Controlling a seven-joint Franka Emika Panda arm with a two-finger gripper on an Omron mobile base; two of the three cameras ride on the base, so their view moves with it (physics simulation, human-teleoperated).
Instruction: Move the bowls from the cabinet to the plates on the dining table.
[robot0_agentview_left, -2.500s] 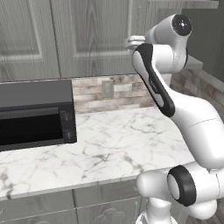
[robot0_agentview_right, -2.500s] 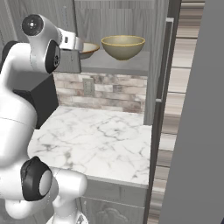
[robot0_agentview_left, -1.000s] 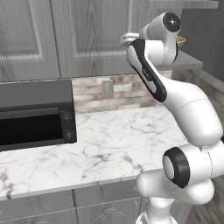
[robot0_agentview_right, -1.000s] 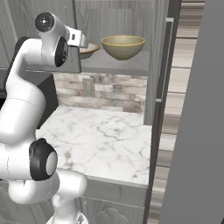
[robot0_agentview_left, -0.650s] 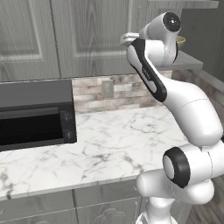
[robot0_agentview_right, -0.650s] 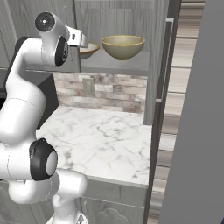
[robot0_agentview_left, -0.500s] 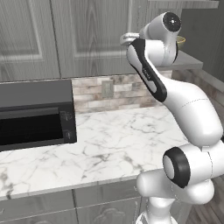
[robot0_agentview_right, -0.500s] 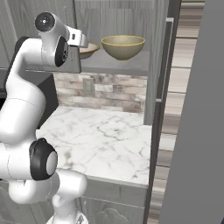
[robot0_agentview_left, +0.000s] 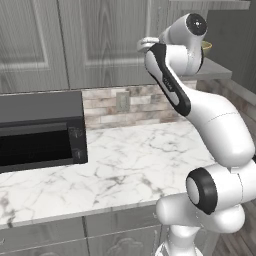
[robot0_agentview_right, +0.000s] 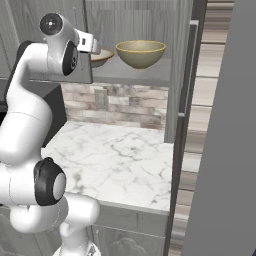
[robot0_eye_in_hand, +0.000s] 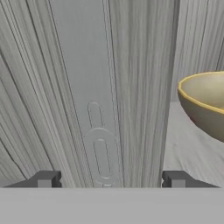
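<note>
Two bowls stand on the grey shelf (robot0_agentview_right: 135, 74) of the open cabinet (robot0_agentview_right: 150, 20). One bowl (robot0_agentview_right: 140, 53) sits in full sight. The other bowl (robot0_agentview_right: 103, 56) is half hidden behind my hand (robot0_agentview_right: 86, 43), which is raised to shelf height. In the hand view my gripper (robot0_eye_in_hand: 109, 180) is open, with the fingertips (robot0_eye_in_hand: 45, 179) wide apart and only grey wood-grain panel (robot0_eye_in_hand: 100, 87) between them. A bowl (robot0_eye_in_hand: 204, 104) lies to the right of them on the shelf (robot0_eye_in_hand: 188, 146), untouched. In the left base view a bit of bowl rim (robot0_agentview_left: 206, 47) peeks past my arm. The plates and the dining table are out of view.
A marble counter (robot0_agentview_right: 120, 160) with a brick backsplash (robot0_agentview_left: 135, 102) runs below the shelf. A black microwave (robot0_agentview_left: 37, 130) sits on it at the left. The open cabinet door with its bar handle (robot0_agentview_right: 191, 70) stands to the right of the shelf.
Since the earliest frames my arm has lifted and swung the hand closer to the shelf. Over the last second nothing has visibly moved.
</note>
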